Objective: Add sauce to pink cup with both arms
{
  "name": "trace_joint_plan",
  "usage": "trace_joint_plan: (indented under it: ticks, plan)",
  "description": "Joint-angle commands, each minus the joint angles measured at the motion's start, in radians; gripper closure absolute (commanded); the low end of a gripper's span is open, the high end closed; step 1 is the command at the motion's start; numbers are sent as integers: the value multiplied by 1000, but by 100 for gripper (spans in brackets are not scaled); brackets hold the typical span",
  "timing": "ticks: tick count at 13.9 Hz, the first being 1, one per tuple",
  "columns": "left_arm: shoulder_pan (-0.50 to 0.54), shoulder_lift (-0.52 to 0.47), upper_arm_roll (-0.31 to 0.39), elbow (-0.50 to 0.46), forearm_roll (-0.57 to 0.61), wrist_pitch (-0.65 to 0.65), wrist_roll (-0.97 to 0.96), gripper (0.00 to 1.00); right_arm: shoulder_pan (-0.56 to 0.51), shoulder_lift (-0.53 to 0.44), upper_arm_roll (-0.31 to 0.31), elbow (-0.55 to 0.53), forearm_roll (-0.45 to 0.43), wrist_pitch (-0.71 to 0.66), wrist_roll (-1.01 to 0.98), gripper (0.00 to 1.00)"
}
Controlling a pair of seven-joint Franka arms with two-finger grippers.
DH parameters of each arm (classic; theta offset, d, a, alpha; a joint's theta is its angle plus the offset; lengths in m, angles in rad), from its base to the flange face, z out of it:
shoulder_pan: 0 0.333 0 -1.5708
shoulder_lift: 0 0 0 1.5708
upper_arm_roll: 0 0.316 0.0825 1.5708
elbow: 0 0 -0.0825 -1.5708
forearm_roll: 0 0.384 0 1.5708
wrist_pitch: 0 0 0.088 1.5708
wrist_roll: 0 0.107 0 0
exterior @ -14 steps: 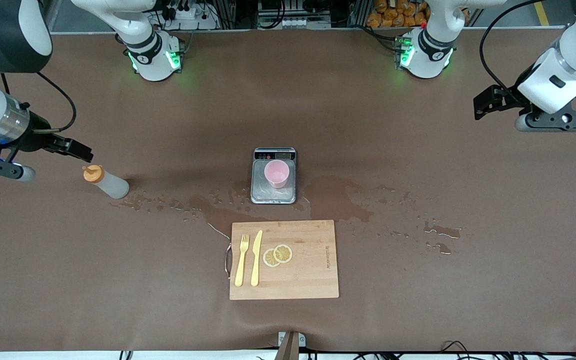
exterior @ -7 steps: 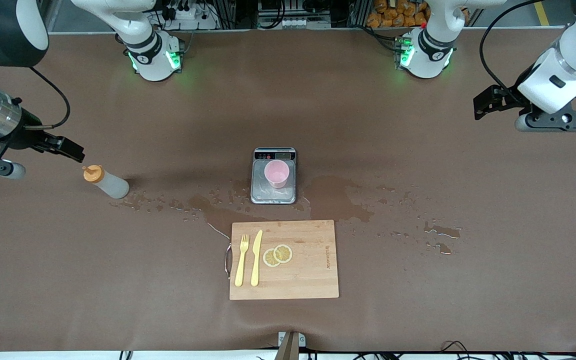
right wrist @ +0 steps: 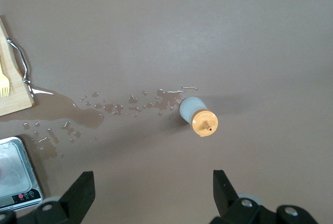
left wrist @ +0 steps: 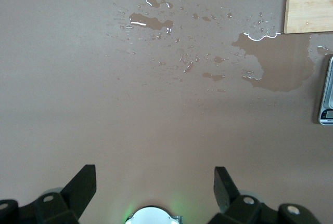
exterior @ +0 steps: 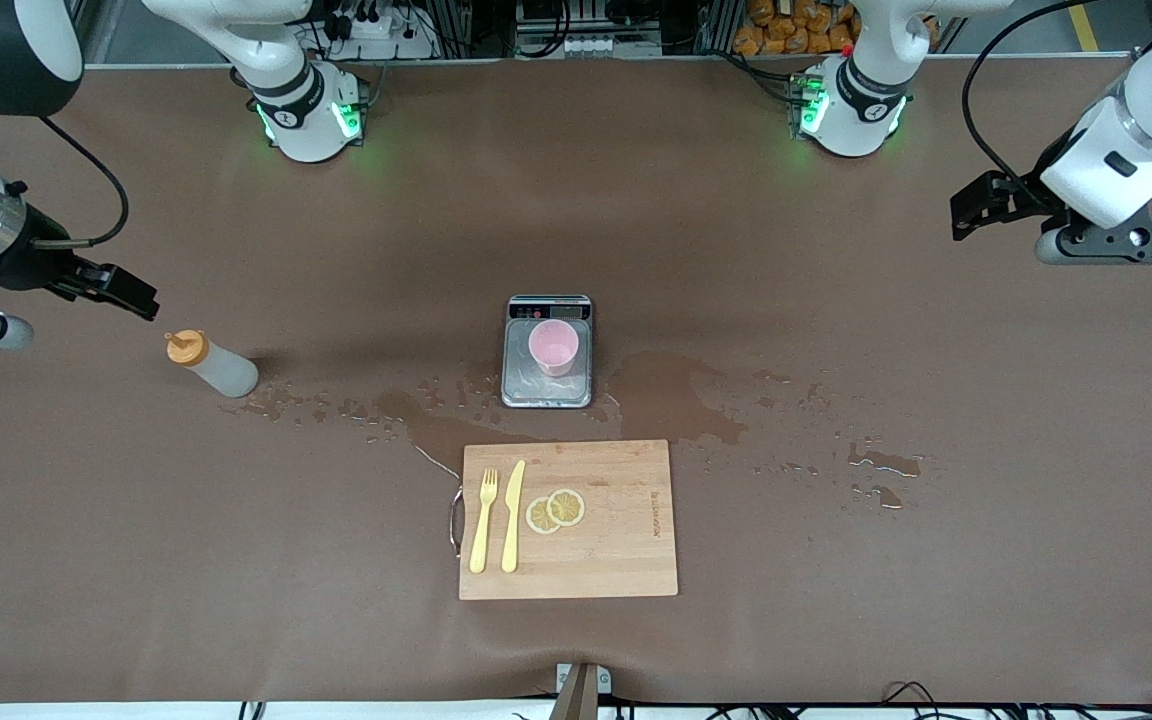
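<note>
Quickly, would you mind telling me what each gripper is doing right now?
Left gripper: open, holding nothing, over bare table at the left arm's end.
Right gripper: open, holding nothing, above the table beside the sauce bottle.

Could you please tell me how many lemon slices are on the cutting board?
2. Both lemon slices lie on the wooden cutting board, beside the yellow knife: one next to the knife, the other overlapping its edge, slightly farther from the front camera. None appear hidden.
</note>
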Motion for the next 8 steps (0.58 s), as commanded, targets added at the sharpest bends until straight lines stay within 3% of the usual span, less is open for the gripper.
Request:
trace_joint_plan:
  ticks: [1, 8]
  plan:
    - [8, -2, -9, 5, 29, -14, 5, 0, -2, -17, 5, 11, -8, -14, -8, 0]
    - [8, -1, -9, 6, 29, -14, 5, 0, -33, -22, -5, 6, 82, -8, -30, 0]
